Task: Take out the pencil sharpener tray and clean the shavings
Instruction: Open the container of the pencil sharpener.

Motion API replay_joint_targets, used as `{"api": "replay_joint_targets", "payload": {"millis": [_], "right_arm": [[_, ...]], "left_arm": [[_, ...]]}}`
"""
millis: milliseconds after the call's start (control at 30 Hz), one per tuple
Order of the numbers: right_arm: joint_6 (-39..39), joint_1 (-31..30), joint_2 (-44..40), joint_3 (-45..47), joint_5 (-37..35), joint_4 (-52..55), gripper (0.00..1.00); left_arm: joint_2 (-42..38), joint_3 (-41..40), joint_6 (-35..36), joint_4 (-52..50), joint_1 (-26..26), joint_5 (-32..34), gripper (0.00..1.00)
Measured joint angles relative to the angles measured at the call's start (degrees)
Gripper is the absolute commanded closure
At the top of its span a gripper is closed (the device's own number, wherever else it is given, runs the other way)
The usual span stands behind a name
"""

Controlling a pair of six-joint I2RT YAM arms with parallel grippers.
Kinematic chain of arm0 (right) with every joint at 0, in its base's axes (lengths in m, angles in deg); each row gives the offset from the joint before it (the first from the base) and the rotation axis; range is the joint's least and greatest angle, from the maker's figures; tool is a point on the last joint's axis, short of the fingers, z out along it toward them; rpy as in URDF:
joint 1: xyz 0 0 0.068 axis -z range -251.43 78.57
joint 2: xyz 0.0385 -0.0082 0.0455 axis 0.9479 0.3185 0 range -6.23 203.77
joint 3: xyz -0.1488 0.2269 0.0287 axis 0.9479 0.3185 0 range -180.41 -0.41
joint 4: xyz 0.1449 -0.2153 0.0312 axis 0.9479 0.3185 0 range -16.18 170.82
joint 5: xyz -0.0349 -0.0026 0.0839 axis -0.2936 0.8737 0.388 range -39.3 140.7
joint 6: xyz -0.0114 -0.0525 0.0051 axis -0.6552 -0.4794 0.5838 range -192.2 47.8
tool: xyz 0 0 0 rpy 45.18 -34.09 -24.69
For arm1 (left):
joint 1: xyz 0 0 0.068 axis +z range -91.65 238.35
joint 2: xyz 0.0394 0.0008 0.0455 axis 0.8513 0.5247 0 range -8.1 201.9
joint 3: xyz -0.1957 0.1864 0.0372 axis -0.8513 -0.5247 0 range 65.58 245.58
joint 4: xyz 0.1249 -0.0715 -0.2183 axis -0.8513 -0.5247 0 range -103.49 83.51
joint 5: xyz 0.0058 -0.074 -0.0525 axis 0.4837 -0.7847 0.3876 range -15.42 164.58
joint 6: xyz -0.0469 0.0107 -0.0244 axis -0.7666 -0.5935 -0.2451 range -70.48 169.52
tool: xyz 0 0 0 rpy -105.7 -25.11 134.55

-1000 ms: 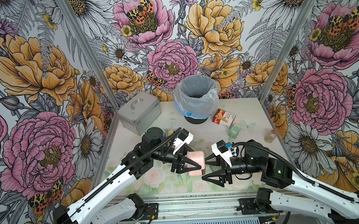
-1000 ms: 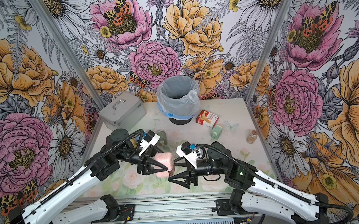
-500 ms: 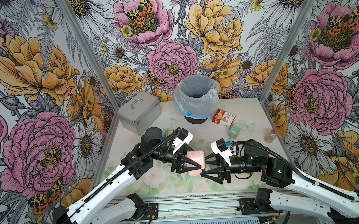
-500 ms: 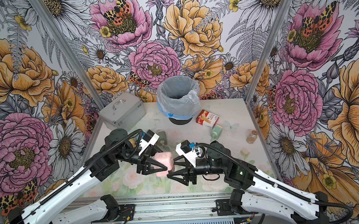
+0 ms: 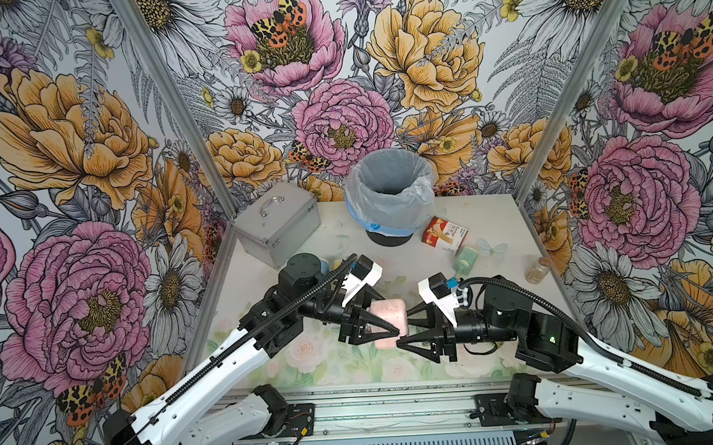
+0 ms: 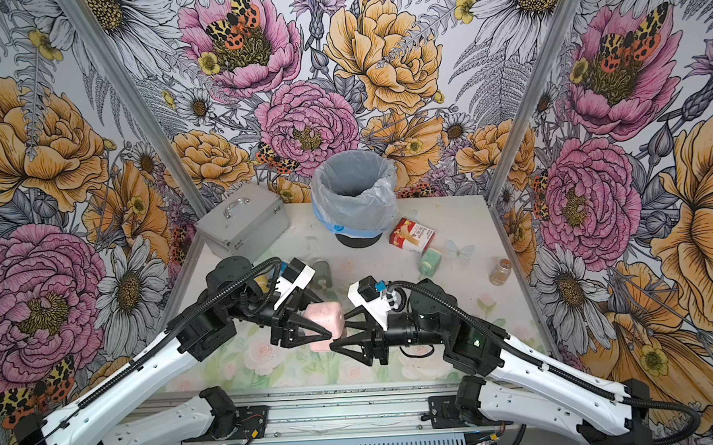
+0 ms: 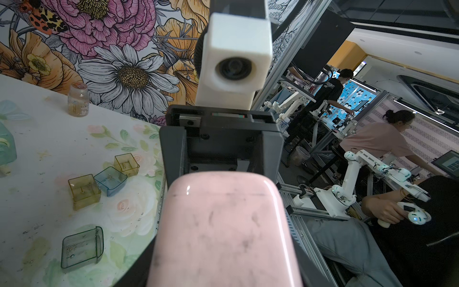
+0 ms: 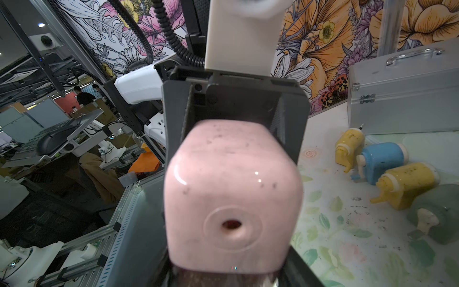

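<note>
Clamping the pink pencil sharpener (image 5: 389, 319) across its far end, the left gripper (image 5: 382, 325) holds it clear of the table (image 5: 347, 240) near the front middle. The pencil hole is turned toward the right arm, presumably so the body is braced while the other side draws the tray out. The right gripper (image 5: 405, 328) meets it from the opposite side, jaws narrow about the hole end and its lower fingertip almost touching the left's. Whether its pads actually press on anything I cannot tell. The tray itself I cannot pick out; only a dark brownish strip shows under the pink body in the right wrist view, so I judge it not yet pulled. Shavings (image 8: 356, 198) lie as dark flecks on the table by the other sharpeners (image 8: 382, 159), and specks cling to the pink shell. Several loose translucent trays (image 7: 84, 191) sit apart on the table, and the lined bin (image 5: 388, 189) stands well behind at the back. Both arms reach in from the front corners, forearms low and nearly level, wrists turned inward so the grippers face tip to tip.
</note>
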Motion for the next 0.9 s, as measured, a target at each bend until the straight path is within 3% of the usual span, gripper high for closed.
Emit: {"api": "replay_joint_targets", "payload": {"millis": [400,900], "right_arm": [[0.52,1.55,-0.72,-0.2,0.59,0.15,0.5],[1.11,7.3,-7.28,-0.2,3.5,4.74,0.51]], "left_arm": [[-0.13,-0.22,0.0,1.18,0.46,0.0,0.8],[-3.28,-1.73,0.0,-2.14,6.69,-1.09,0.81]]}}
